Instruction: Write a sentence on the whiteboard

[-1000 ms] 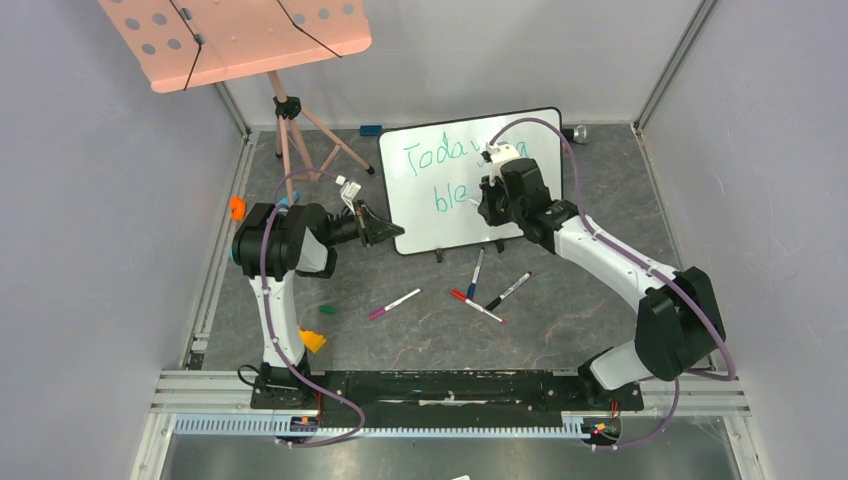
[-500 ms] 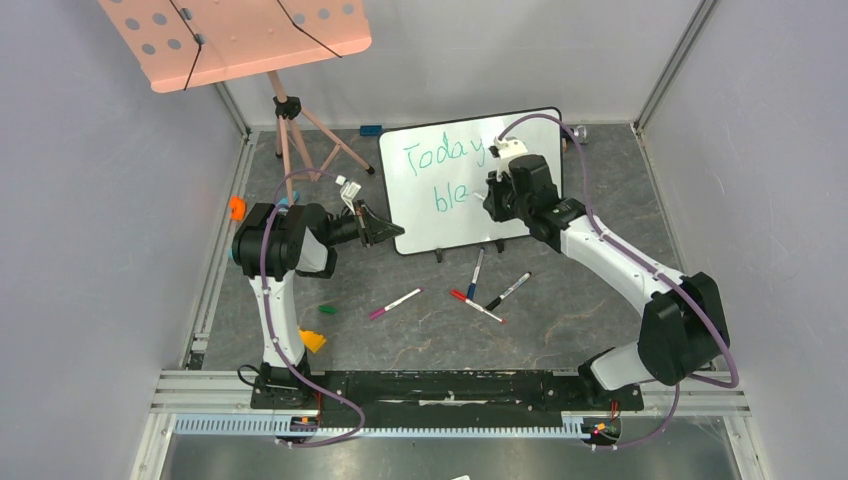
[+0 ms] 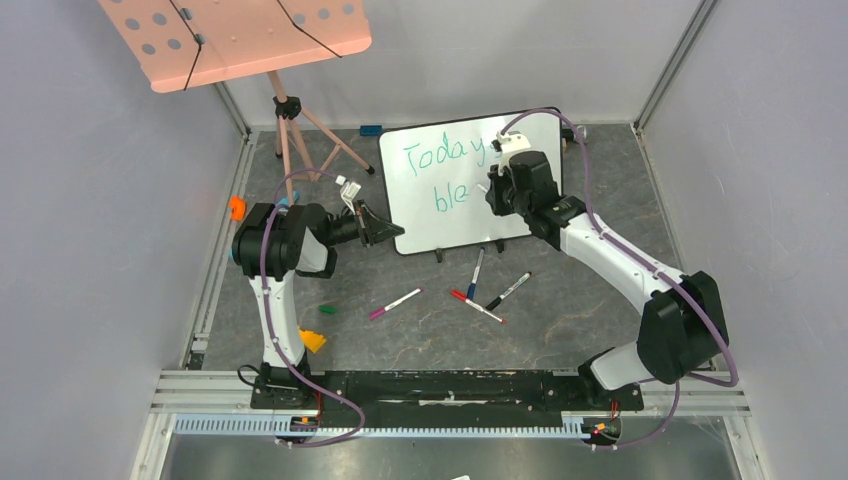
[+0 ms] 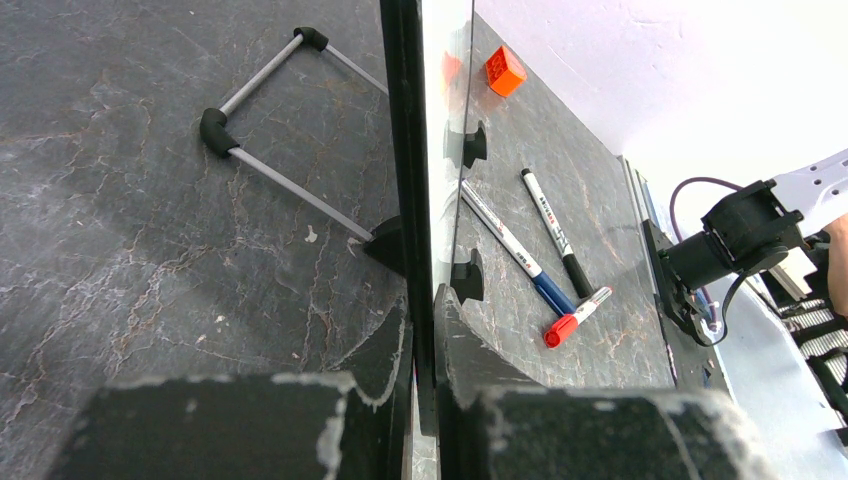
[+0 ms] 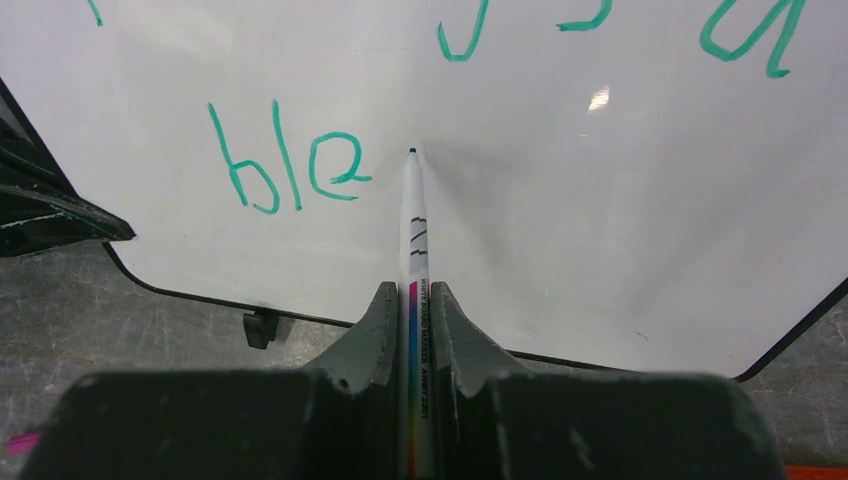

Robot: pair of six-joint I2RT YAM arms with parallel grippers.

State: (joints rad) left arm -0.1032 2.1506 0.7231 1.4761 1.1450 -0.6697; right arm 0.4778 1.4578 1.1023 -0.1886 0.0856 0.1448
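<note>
The right gripper (image 5: 410, 300) is clamped on a marker (image 5: 413, 210). The marker's long axis points straight at the whiteboard (image 5: 620, 230), with its tip at or just off the surface right of "ble", where the unfinished sentence (image 5: 285, 165) continues rightward. The left gripper (image 4: 425, 330) pinches the board's lower left corner. Spare pens (image 3: 478, 290) lie on the dark table (image 3: 560, 330), with grey walls (image 3: 760, 150) around.

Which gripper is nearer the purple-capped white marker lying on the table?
Left. The left gripper clamps the glossy white whiteboard's lower left corner, just beyond the purple-capped white marker; the right gripper is farther, holding a white pen at the board.
</note>
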